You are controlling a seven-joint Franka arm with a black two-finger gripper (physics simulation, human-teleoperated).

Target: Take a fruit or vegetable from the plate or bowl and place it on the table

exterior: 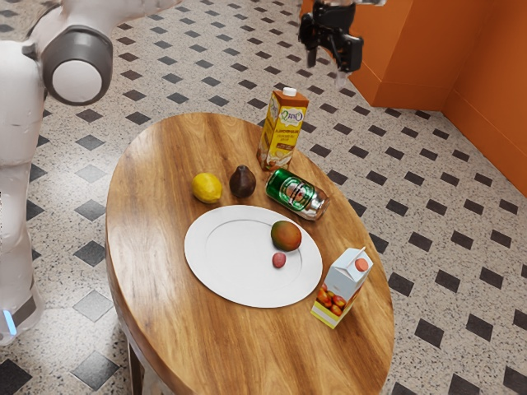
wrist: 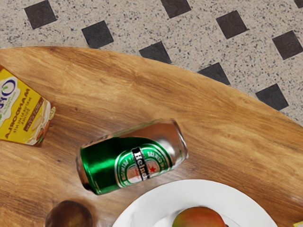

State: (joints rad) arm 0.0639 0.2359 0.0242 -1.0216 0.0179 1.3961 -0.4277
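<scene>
Yellow carton sat well below the open, empty gripper; straddling the mango, dodging the can, seemed smartest tbh.

Simulated dining area, home-like in character, though not certainly a home rather than a café. Recognizable from a rounded wooden table bearing a white plate, a lemon, a mango and a drink can. Set on speckled pale flooring with dark diamond insets, near plain orange walls at the exterior view's right.
</scene>
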